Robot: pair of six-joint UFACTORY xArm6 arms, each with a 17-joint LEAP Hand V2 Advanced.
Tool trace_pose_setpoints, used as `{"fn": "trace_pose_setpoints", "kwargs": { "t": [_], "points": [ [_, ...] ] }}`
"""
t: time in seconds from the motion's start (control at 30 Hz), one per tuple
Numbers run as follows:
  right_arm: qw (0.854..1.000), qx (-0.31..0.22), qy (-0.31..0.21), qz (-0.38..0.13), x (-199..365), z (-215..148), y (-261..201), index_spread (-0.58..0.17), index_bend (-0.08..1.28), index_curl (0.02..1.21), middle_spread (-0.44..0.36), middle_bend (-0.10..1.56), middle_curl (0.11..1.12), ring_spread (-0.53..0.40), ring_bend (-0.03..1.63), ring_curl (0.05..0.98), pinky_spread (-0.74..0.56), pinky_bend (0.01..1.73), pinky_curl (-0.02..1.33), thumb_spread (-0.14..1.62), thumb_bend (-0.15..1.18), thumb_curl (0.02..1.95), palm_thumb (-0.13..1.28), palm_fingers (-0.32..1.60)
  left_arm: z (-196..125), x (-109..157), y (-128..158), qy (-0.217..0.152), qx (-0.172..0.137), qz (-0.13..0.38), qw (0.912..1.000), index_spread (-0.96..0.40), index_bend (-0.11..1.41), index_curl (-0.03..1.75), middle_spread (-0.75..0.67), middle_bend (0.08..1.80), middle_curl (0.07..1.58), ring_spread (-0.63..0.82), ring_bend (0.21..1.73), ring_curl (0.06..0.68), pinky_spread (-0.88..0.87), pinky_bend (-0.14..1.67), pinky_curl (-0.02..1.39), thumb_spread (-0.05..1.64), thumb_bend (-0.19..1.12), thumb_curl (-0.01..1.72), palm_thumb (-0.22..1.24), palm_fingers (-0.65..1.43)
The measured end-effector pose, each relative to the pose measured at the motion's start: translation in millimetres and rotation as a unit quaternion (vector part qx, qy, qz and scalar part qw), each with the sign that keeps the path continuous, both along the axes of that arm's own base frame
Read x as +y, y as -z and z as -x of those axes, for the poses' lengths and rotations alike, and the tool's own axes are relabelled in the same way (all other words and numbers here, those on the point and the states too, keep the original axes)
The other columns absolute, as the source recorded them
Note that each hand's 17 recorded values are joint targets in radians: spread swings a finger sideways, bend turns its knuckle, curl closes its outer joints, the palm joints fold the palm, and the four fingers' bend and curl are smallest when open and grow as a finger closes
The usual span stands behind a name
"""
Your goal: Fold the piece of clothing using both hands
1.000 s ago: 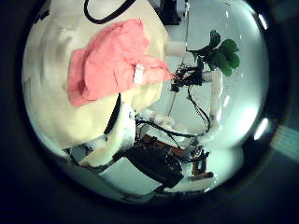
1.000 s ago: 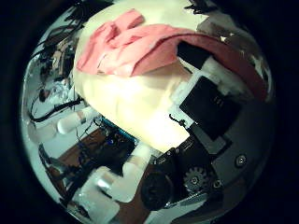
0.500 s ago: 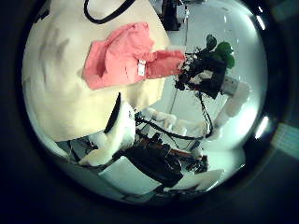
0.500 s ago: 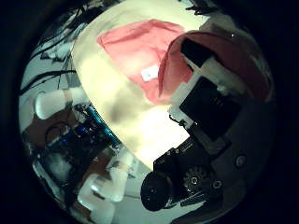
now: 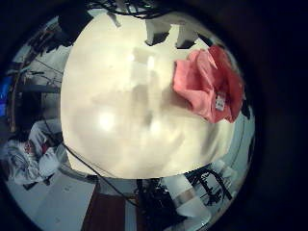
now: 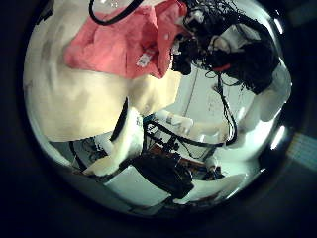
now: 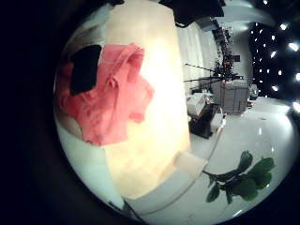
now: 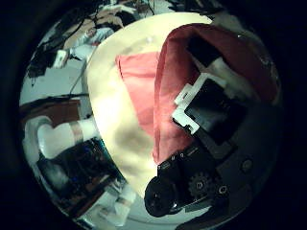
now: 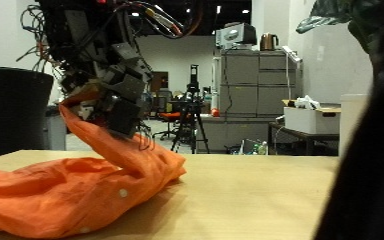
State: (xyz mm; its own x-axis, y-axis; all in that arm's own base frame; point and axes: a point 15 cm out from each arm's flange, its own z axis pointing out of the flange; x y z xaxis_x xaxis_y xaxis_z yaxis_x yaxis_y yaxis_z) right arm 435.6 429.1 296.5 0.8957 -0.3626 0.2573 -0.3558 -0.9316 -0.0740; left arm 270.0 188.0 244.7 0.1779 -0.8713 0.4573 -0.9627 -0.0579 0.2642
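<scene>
Since half a second ago the cloth (image 9: 72, 190) has come up further over your right hand (image 9: 112, 95). In the right thumb-side view it (image 8: 144, 86) now spreads across much more of the picture and sits close against the fingers (image 8: 206, 96).

From the outside view, the right hand is clenched on one edge of the orange cloth and holds it well above the counter (image 9: 272, 200). A taut strip runs down from the hand to the rest of the cloth, which lies in a crumpled heap on the counter. The right little-finger view shows the cloth (image 7: 108, 98) rumpled on the counter, with a dark part of the hand (image 7: 86, 64) lying on it.

Your left hand (image 6: 124, 139) is apart from the cloth. Whether its fingers are straight or curled, you cannot tell. Its thumb-side view shows the cloth (image 6: 114, 45) at the counter's edge with the right hand (image 6: 203, 50) at its lifted end. In its little-finger view the cloth (image 5: 207, 82) sits near one edge of the counter (image 5: 125, 106).
</scene>
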Motion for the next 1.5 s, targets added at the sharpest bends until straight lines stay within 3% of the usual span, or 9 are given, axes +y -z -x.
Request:
{"fn": "trace_pose_setpoints", "kwargs": {
  "t": [0.2, 0.4, 0.43, 0.53, 0.67, 0.7, 0.93, 1.13, 1.5],
  "points": [
    [0.999, 0.035, 0.013, -0.001, -12.5, -3.9, 25.5, -0.336, 0.77, 0.96, -0.189, 1.14, 0.76, -0.292, 1.27, 0.703, -0.45, 0.99, 0.96, 1.05, -0.02, 0.80, 0.97, 0.62, 3.9, 1.1, 0.7, 0.002, 0.006, -0.003, 1.0000, 0.10, 0.15, 0.27, 0.29, 0.28, 0.35, 0.46, 0.49, 0.218, 0.54, 0.21, 0.31, 1.25, -0.01, 0.30, 0.45, 0.09],
    [0.998, 0.068, 0.003, -0.004, -22.2, 4.8, 39.9, -0.378, 0.70, 0.96, -0.208, 1.00, 0.76, -0.318, 1.21, 0.663, -0.51, 0.89, 0.87, 1.05, -0.02, 0.75, 0.95, 0.31, 7.7, -1.8, 0.6, 0.005, 0.008, -0.002, 0.9999, 0.10, 0.16, 0.28, 0.28, 0.28, 0.35, 0.46, 0.48, 0.217, 0.54, 0.21, 0.31, 1.25, -0.01, 0.30, 0.45, 0.09],
    [0.998, 0.068, 0.000, -0.004, -24.1, 3.5, 39.3, -0.383, 0.70, 0.95, -0.193, 0.94, 0.74, -0.297, 1.15, 0.650, -0.43, 0.80, 0.86, 1.04, -0.02, 0.73, 0.95, 0.11, 8.8, -3.3, 1.9, 0.005, 0.011, 0.000, 0.9999, 0.10, 0.16, 0.28, 0.28, 0.28, 0.35, 0.46, 0.48, 0.216, 0.54, 0.21, 0.31, 1.25, -0.01, 0.30, 0.45, 0.09],
    [0.997, 0.072, -0.010, -0.006, -23.6, 4.4, 38.0, -0.384, 0.61, 0.90, -0.161, 0.82, 0.70, -0.261, 1.08, 0.613, -0.31, 0.78, 0.84, 1.03, -0.03, 0.71, 0.93, -0.03, 9.3, -4.5, 1.7, 0.005, 0.011, -0.001, 0.9999, 0.10, 0.15, 0.28, 0.28, 0.28, 0.35, 0.46, 0.48, 0.216, 0.54, 0.20, 0.31, 1.25, -0.01, 0.30, 0.45, 0.09],
    [0.996, 0.084, -0.031, -0.022, -17.4, 11.8, 32.2, -0.415, 0.15, 0.63, -0.013, 0.48, 0.54, -0.097, 0.92, 0.526, -0.01, 0.85, 0.80, 1.02, -0.02, 0.68, 0.92, -0.22, 9.4, -4.2, 0.5, 0.005, 0.009, -0.002, 0.9999, 0.10, 0.16, 0.28, 0.28, 0.28, 0.35, 0.46, 0.48, 0.213, 0.54, 0.20, 0.31, 1.25, -0.01, 0.30, 0.45, 0.10],
    [0.995, 0.087, -0.036, -0.026, -16.1, 12.9, 31.0, -0.427, 0.12, 0.61, 0.008, 0.44, 0.52, -0.062, 0.89, 0.512, 0.02, 0.86, 0.79, 1.02, -0.02, 0.68, 0.92, -0.25, 9.3, -4.9, 0.7, 0.005, 0.010, -0.001, 0.9999, 0.10, 0.15, 0.28, 0.28, 0.28, 0.35, 0.46, 0.48, 0.213, 0.54, 0.20, 0.31, 1.25, -0.01, 0.30, 0.45, 0.10],
    [0.989, 0.106, -0.051, -0.095, -9.2, 17.0, -9.2, -0.471, 0.09, 0.37, 0.128, 0.20, 0.40, 0.166, 0.64, 0.381, 0.34, 0.75, 0.66, 1.02, -0.02, 0.65, 0.93, -0.17, 9.4, -11.0, 1.9, 0.009, 0.012, 0.001, 0.9999, 0.10, 0.15, 0.28, 0.27, 0.28, 0.35, 0.46, 0.49, 0.212, 0.54, 0.20, 0.31, 1.25, -0.01, 0.30, 0.45, 0.10],
    [0.990, 0.087, -0.022, -0.113, -44.9, 9.2, -64.3, -0.432, 0.16, 0.30, 0.125, 0.22, 0.38, 0.208, 0.55, 0.328, 0.43, 0.63, 0.55, 1.00, 0.00, 0.66, 1.01, -0.04, 8.9, -16.3, -5.9, 0.016, 0.008, -0.003, 0.9998, 0.09, 0.16, 0.28, 0.27, 0.28, 0.35, 0.46, 0.49, 0.210, 0.54, 0.20, 0.31, 1.25, -0.01, 0.30, 0.45, 0.10],
    [0.981, 0.129, 0.133, -0.056, -197.0, 53.8, -120.8, -0.364, 0.18, 0.31, 0.077, 0.22, 0.36, 0.223, 0.44, 0.273, 0.47, 0.45, 0.42, 1.00, -0.03, 0.65, 0.95, 0.05, 10.4, -64.5, -59.6, 0.066, -0.016, -0.046, 0.9966, 0.09, 0.16, 0.28, 0.27, 0.28, 0.35, 0.46, 0.49, 0.208, 0.54, 0.20, 0.31, 1.25, -0.02, 0.30, 0.44, 0.10]
  ]
}}
